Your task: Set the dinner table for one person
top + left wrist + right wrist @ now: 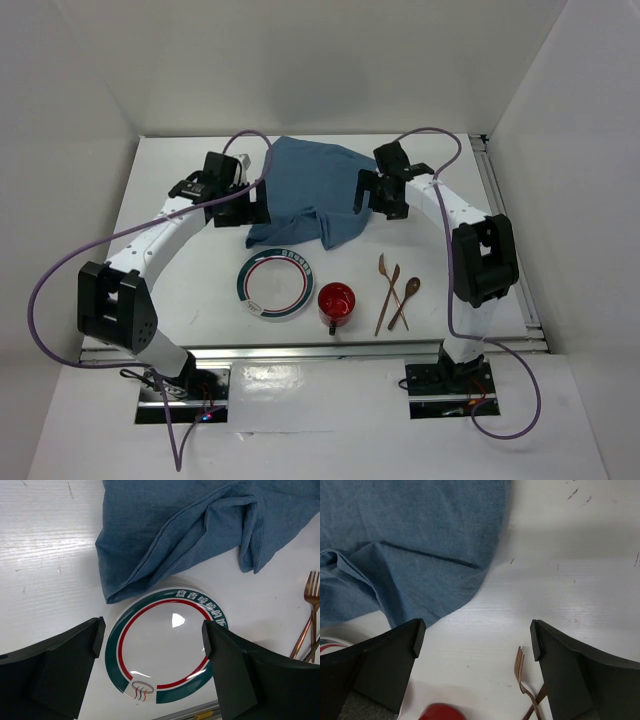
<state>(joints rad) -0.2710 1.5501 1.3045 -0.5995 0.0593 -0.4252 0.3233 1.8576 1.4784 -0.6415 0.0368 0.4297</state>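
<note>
The white dinner table (180,180) holds a crumpled blue cloth placemat (305,190) at the back middle. A white plate (274,285) with a green and red rim lies in front of it, also in the left wrist view (160,647). A red cup (336,303) stands right of the plate. A copper fork (383,290), a copper knife and a copper spoon (405,298) lie to the right. My left gripper (255,208) is open and empty at the cloth's left edge. My right gripper (367,193) is open and empty at the cloth's right edge, above bare table (475,640).
Aluminium rails (320,350) run along the table's near and right edges. White walls close in the back and both sides. Purple cables loop from each arm over the table's sides.
</note>
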